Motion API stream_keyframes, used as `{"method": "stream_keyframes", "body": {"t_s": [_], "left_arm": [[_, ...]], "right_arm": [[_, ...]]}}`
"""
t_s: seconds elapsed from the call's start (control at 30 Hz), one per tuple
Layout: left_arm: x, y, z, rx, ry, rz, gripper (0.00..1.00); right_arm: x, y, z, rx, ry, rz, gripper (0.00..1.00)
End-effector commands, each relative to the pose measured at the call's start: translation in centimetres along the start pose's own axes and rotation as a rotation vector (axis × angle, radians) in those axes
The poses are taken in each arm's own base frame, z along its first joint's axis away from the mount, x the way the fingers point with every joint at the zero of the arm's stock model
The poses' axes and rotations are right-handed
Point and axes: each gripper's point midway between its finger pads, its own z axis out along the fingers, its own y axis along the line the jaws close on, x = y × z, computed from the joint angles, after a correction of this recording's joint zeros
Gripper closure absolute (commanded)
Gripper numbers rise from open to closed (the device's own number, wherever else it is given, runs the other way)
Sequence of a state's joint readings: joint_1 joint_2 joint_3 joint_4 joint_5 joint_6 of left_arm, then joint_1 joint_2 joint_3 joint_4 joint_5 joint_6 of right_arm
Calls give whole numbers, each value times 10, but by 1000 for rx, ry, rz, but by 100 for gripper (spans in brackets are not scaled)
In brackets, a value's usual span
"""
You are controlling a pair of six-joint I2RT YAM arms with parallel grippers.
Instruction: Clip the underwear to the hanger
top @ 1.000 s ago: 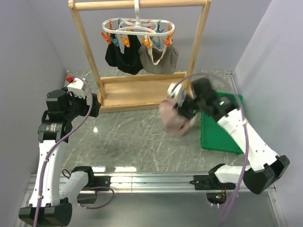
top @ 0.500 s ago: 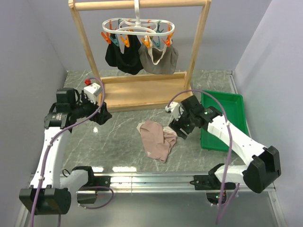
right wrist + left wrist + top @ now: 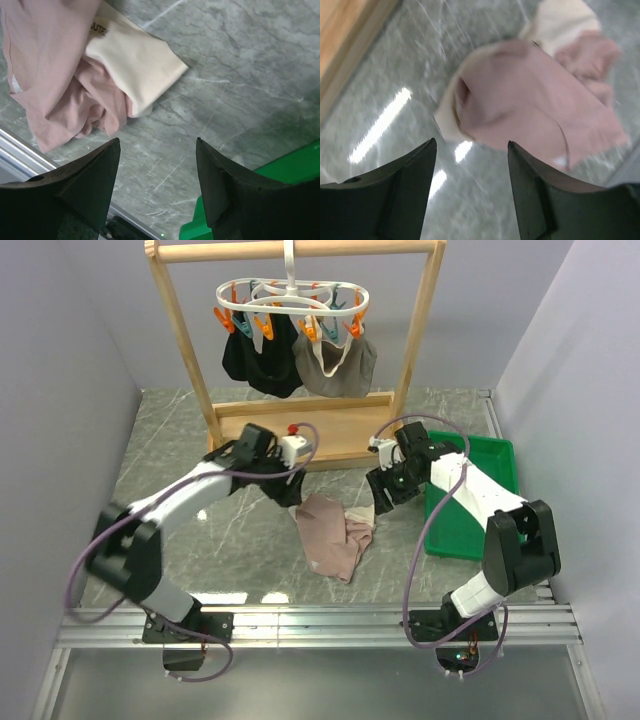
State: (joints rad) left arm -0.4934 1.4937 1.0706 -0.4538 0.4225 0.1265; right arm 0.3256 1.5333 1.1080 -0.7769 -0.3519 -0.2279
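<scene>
Links of left arm [image 3: 190,492]: rounded white shells, with black cylindrical joints. The left cable [image 3: 70,580], purple, loops loose beside the links. At the wrist sits a white box [image 3: 294,448] with a red cap [image 3: 293,428].

Links of right arm [image 3: 482,492]: same white shells and black joints, plus a bulky black elbow block. The right cable [image 3: 425,421], purple, arcs above the wrist; a further purple run drops to the base. Both bases are black.

Wrist views, left fingers [image 3: 395,195] and right fingers [image 3: 80,185]: matte dark grey, broad wedge shapes, smooth flat faces, edges slightly rounded.
</scene>
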Motion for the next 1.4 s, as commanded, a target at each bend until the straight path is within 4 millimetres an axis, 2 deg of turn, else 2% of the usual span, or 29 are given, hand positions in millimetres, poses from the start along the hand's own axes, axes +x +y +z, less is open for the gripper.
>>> {"method": "stream_keyframes", "body": {"t_s": [0.0, 0.07, 0.17, 0.3, 0.53, 0.6, 0.67, 0.7, 0.73, 0.77, 0.8, 0.83, 0.9, 0.93, 0.97, 1.03, 1.17, 1.3, 1.37], "left_arm": [[-36, 17, 28, -80, -23, -1, 36], [-37, 18, 44, -57, 9, -7, 36], [-37, 11, 55, -2, 27, -8, 36], [-30, 2, 63, 29, 49, 5, 46], [-9, -15, 80, 81, 124, 12, 47], [3, -18, 87, 93, 166, -1, 48], [10, -19, 90, 96, 186, -9, 54], [12, -18, 89, 89, 189, -12, 64], [13, -18, 87, 84, 200, -17, 70], [10, -19, 82, 78, 193, -17, 76], [8, -20, 77, 73, 194, -13, 90], [0, -23, 62, 61, 172, -5, 97], [-4, -28, 44, 61, 147, 27, 99], [1, -39, 24, 87, 155, 36, 100], [7, -45, 15, 111, 174, 45, 100], [23, -56, -4, 159, 225, 94, 100], [84, -64, -38, 211, 439, 158, 100], [132, -65, -61, 299, 623, 251, 99], [146, -61, -65, 294, 699, 290, 99]], "right_arm": [[-20, 2, -20, -31, -74, 43, 31], [-19, 0, -28, -22, -87, 49, 31], [-17, -1, -36, -19, -99, 47, 31], [-13, -5, -40, -1, -103, 52, 31], [-14, -5, -44, -2, -106, 54, 31], [-16, -5, -46, -2, -109, 54, 31], [-14, -6, -46, -1, -107, 58, 31], [-14, -5, -46, -1, -109, 56, 31], [-14, -6, -47, 3, -117, 55, 31], [-11, -5, -44, 3, -111, 58, 32], [-10, -5, -43, 2, -110, 60, 32], [-10, -5, -43, 2, -117, 57, 32], [-7, -4, -40, -4, -111, 63, 32], [-8, -5, -39, -6, -113, 62, 32], [-7, -4, -38, -12, -110, 62, 32], [-7, -5, -37, -12, -106, 62, 33], [-10, -7, -34, -16, -90, 56, 33], [-10, -7, -29, -29, -68, 55, 34], [-12, -8, -27, -35, -63, 59, 34]]}}
